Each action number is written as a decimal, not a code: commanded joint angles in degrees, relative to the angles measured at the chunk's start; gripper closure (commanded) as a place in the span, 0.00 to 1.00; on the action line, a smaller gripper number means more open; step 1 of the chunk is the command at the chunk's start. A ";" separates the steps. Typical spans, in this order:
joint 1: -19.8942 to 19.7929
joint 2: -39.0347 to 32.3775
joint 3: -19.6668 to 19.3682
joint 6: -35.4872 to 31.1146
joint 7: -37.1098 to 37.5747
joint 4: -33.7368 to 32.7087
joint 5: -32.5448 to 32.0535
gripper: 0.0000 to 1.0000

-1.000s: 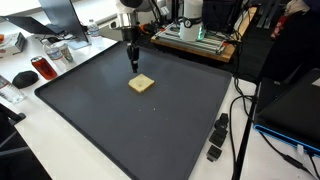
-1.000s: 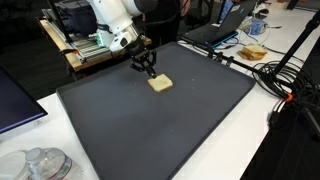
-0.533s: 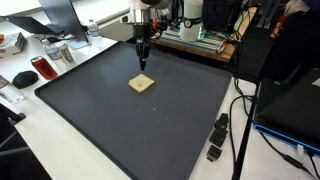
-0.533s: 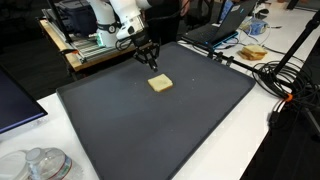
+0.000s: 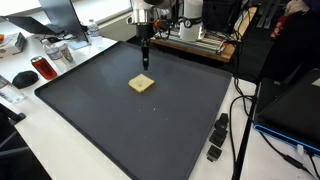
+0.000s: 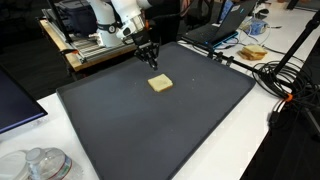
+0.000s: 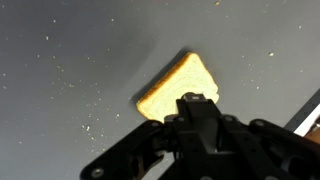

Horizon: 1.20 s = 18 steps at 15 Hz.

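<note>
Since 1 s ago the gripper has lifted off and drifted toward the mat's far edge, while the bread slice lies where it was, flat and alone on the mat. In an exterior view the claw hangs above the mat, at about 12 o'clock of the bread slice, near but apart, a dark thing most likely between its fingers; they look drawn close together, but can't tell for sure from this angle. A white table w/ a red container at 9 o'clock, a rack of gear behind, a black plug and cables at 4 o'clock. In an exterior view from the opposite side the gripper hovers just up and at 11 o'clock of the bread slice; here the fingers splay a bit, so prob. still closed on a dark thing. Laptop and bread slices at 2 o'clock, glass bowl at 7 o'clock, cables off the mat's rim. Wrist view: the bread slice sits tilted, its near corner right by the fingers' tips, which meet in a dark clump, gap not clear. Risk, as I judge it: coming down off-centre would clip a corner and shove or flip the bread slice; it's light and soft, so it'd skid on the smooth mat. Pressing too deep would jam the tips into the mat. Surface is dark, speckled, flat; room is a cluttered lab/office.
</note>
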State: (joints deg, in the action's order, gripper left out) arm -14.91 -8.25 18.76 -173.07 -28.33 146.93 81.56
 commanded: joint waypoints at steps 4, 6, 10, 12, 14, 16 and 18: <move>0.36 2.52 0.45 -3.09 9.81 0.72 6.84 0.95; 1.05 1.87 0.76 -5.61 12.13 0.87 4.89 0.95; 1.20 1.58 -0.02 -3.52 14.65 2.86 -4.27 0.94; 1.00 1.71 -0.98 -2.59 16.67 4.22 -10.41 0.94; 0.71 2.39 -2.34 -1.15 18.09 5.37 -16.53 0.94; 0.76 3.07 -4.05 0.59 19.17 6.30 -22.97 0.94; 0.97 3.80 -5.79 2.40 20.23 6.69 -29.20 0.94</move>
State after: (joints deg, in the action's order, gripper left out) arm -14.17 -7.40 15.36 -174.01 -10.78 151.64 60.56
